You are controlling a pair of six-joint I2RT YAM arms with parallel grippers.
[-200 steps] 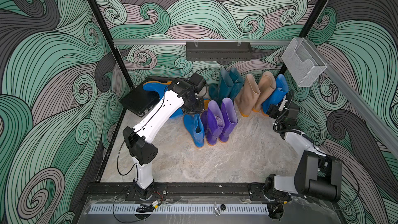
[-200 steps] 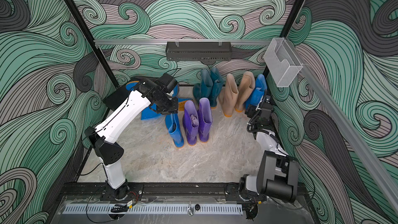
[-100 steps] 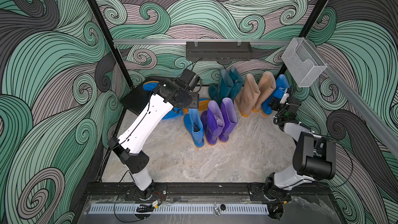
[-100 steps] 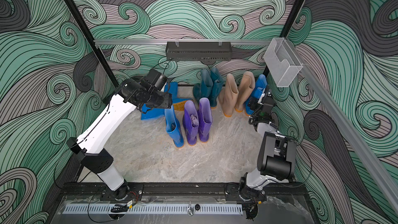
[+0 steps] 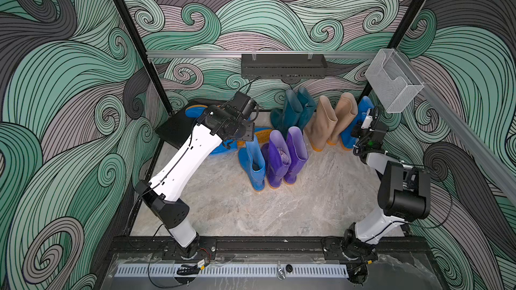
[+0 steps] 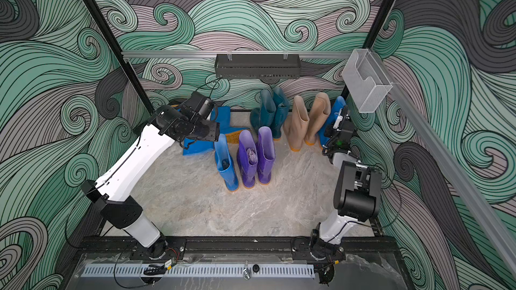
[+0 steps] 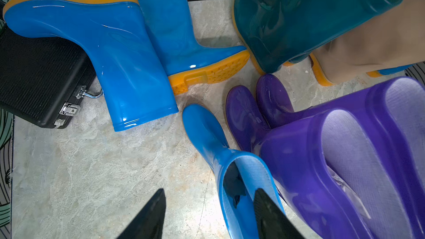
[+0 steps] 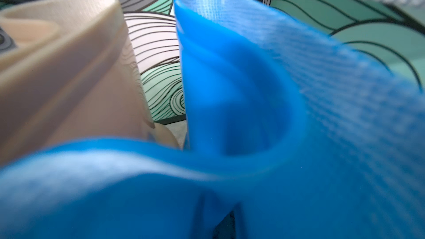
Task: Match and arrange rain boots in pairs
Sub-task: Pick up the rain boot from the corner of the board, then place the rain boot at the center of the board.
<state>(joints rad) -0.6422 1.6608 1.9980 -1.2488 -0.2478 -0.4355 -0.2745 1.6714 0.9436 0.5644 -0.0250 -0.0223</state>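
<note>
While left hand gapes over front blue boot, right hand pinches corner boot

I log a flat black ribbed case lying in the far left corner of the grey marble-look floor. The left wrist view shows its chrome latches and wire handle along one edge. A black perforated metal tray hangs from the aluminium rail on the back wall. A silver wire-mesh basket hangs at the far right corner. Green, grey and mauve wave-pattern panels surround the floor. A white slotted strip runs along the front.
</note>
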